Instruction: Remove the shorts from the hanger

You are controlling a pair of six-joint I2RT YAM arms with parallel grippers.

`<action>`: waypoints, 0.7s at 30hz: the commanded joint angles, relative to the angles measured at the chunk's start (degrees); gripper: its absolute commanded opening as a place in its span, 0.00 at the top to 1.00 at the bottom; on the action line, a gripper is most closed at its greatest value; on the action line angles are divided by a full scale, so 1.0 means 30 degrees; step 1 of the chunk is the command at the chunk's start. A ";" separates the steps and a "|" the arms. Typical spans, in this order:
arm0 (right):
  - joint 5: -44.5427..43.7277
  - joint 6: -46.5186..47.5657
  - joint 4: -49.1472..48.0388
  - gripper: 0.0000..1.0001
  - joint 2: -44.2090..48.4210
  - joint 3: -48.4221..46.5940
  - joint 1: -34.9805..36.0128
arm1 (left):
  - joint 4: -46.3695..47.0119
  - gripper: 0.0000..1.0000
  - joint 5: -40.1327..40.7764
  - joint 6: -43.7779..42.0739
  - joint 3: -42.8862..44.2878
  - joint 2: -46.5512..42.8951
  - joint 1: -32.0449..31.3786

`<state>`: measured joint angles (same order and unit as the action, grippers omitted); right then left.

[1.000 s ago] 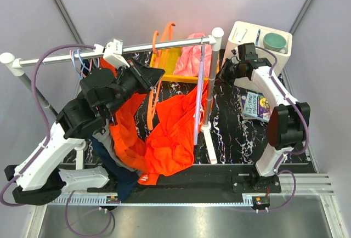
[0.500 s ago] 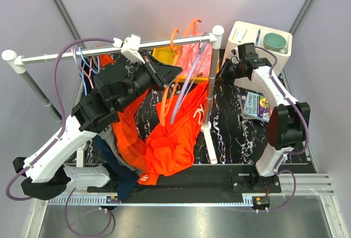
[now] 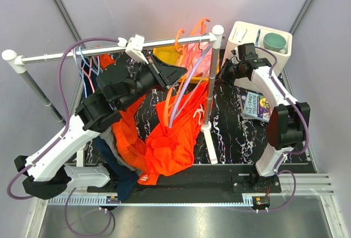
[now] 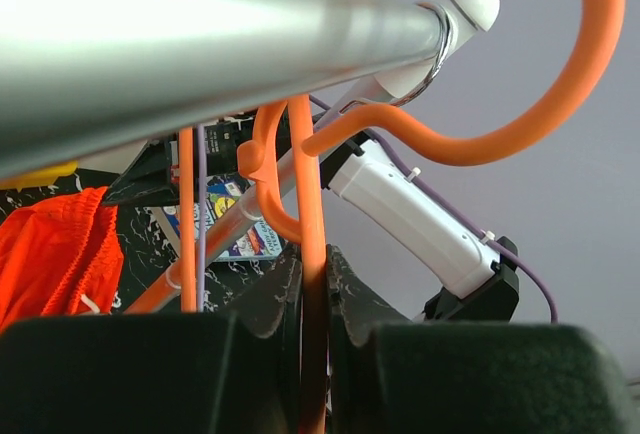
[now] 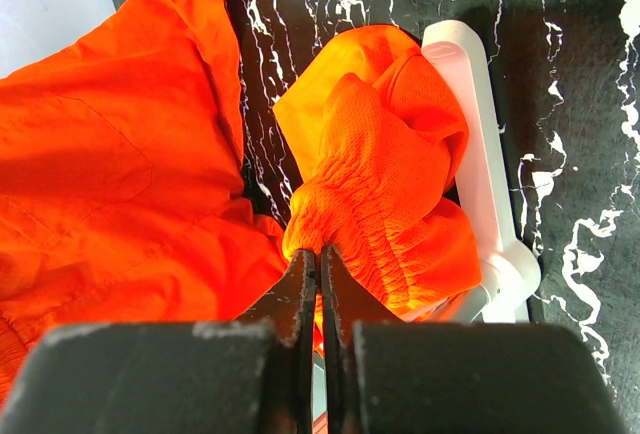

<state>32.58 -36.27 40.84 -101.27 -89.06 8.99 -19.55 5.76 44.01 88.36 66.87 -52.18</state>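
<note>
Beneath the steel rail point(image 3: 41, 57), the left gripper point(image 4: 312, 289) is clamped on the stem of an orange hanger point(image 4: 308, 184), just under the bar. At centre, the orange shorts point(image 3: 175, 134) hang bunched above the marbled table point(image 3: 230, 134), one fold draped against the white rack foot point(image 5: 490, 154). At right, the right gripper point(image 5: 318, 259) pinches the shorts' gathered waistband, fingers pressed together on the cloth.
</note>
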 commanded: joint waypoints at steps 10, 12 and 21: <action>0.0478 0.0167 -0.0430 0.98 0.1063 0.0242 -0.0039 | -0.5491 1.00 0.9004 0.1212 0.0752 0.0413 -0.3402; 0.0479 0.0167 -0.0459 0.98 0.1092 0.0271 -0.0039 | -0.5961 1.00 0.9971 0.1121 0.1073 0.0619 -0.3639; 0.0508 0.0137 -0.0547 0.98 0.1180 0.0330 -0.0039 | -0.6960 0.66 1.0796 0.0830 0.1515 0.1088 -0.4109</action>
<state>32.60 -36.27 40.51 -101.08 -87.96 8.99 -33.32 35.51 46.59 92.47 69.12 -64.27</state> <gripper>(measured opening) 0.019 0.237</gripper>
